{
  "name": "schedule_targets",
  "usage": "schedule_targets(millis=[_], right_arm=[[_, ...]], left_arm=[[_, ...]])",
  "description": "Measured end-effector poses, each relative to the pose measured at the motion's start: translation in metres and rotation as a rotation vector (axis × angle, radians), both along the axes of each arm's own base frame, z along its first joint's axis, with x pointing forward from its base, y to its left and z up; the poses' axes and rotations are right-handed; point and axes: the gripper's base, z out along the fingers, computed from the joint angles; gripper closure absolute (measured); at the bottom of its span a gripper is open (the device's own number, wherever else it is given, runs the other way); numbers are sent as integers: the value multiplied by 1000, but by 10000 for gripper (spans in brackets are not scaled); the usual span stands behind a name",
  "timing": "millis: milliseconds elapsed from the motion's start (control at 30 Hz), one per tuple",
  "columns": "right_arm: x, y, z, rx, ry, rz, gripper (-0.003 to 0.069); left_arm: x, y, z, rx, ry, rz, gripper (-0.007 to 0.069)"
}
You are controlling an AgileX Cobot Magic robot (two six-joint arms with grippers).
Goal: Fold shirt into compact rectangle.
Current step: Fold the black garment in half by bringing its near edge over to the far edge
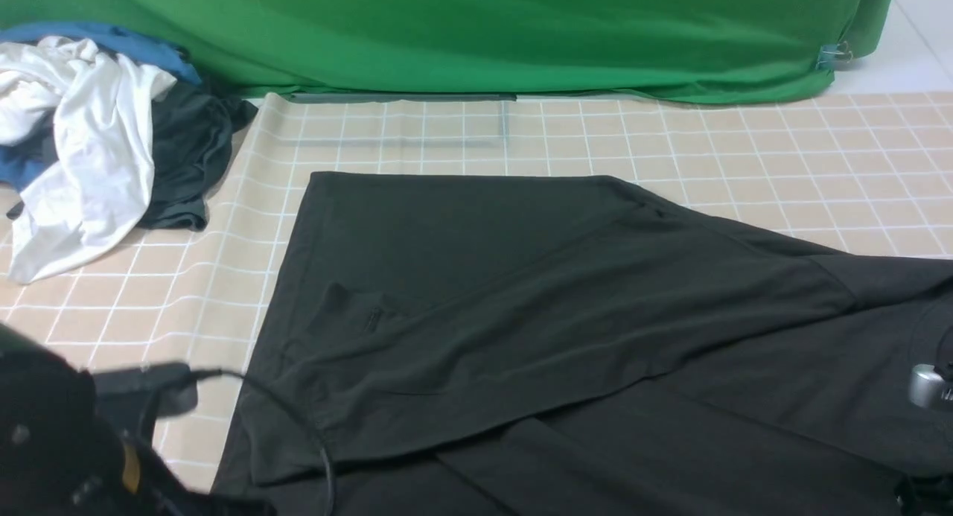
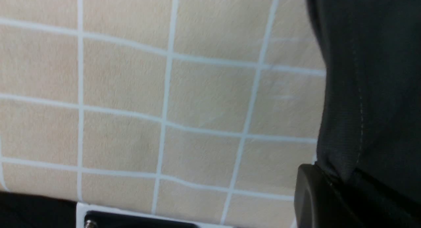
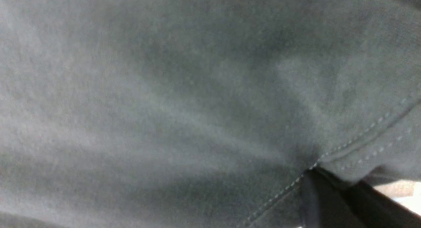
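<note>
Shirt (image 1: 521,292): black, spread on desk (image 1: 744,144) from centre to near and right edges, one layer folded over diagonally, creased. Left claw (image 2: 325,183) is pressed together, pinching the shirt hem by the near-left corner, over the checked cover. Right claw (image 3: 314,180) is also pressed together on a stitched shirt hem; blurred fabric fills its wrist view. Left arm (image 1: 52,441) sits at the near-left corner, cable (image 1: 316,434) looping over the shirt edge. Pile (image 1: 97,129) of white, blue and dark clothes at far-left corner, apart from the shirt. Green cloth (image 1: 484,32) along far edge.
</note>
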Motion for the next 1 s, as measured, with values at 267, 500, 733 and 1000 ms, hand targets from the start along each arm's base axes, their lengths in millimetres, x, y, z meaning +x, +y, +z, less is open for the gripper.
schedule_targets(millis=[267, 500, 733, 1000], right_arm=[[22, -3, 49, -12, -114, 34, 608], [71, -8, 96, -26, -245, 51, 610], [145, -15, 101, -23, -274, 47, 610], [220, -23, 82, -41, -341, 26, 492]], left_arm=[[35, -6, 55, -15, -171, 65, 593], [100, 9, 71, -82, -230, 187, 593], [181, 34, 56, -130, -231, 276, 593], [253, 35, 11, -119, -161, 289, 593]])
